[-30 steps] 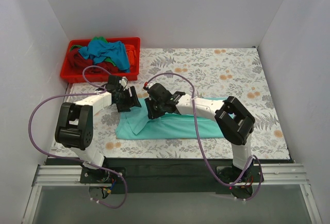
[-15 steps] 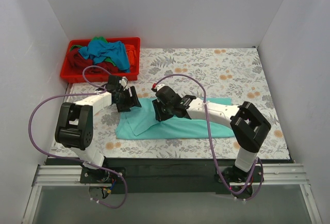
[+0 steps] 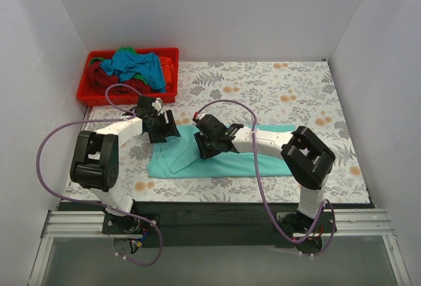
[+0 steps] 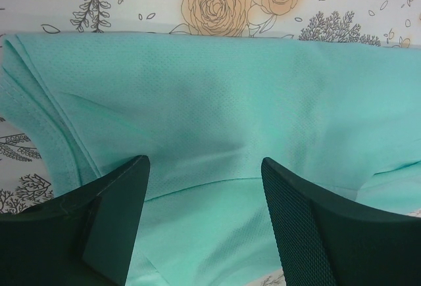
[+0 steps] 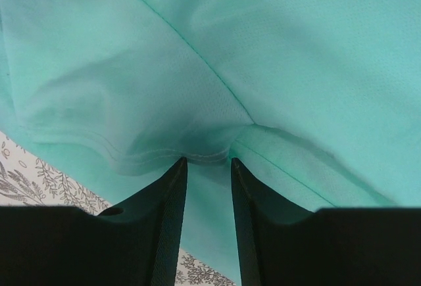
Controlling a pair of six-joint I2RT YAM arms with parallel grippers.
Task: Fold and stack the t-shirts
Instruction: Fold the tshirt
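A mint-teal t-shirt [image 3: 253, 161] lies as a long flat strip on the floral tablecloth near the front edge. My left gripper [image 3: 167, 133] hovers over its upper left corner, open and empty; in the left wrist view the gripper [image 4: 205, 167] has wide-apart fingers [image 4: 112, 207] framing smooth teal cloth [image 4: 217, 89]. My right gripper [image 3: 203, 147] sits on the shirt's left part. In the right wrist view the gripper [image 5: 206, 162] is nearly closed, with a stitched hem [image 5: 197, 154] of the shirt bunched at its tips. More shirts [image 3: 135, 66], blue, green and dark red, lie heaped in the bin.
A red plastic bin [image 3: 92, 94] stands at the back left against the wall. The floral tablecloth [image 3: 283, 95] covers the table. White walls close in the left, back and right sides. Purple cables loop over both arms.
My right gripper shifted a little right, then down and back left on the shirt, and its elbow swung out and back. A flap of the shirt's upper left still shows. The left arm stayed still.
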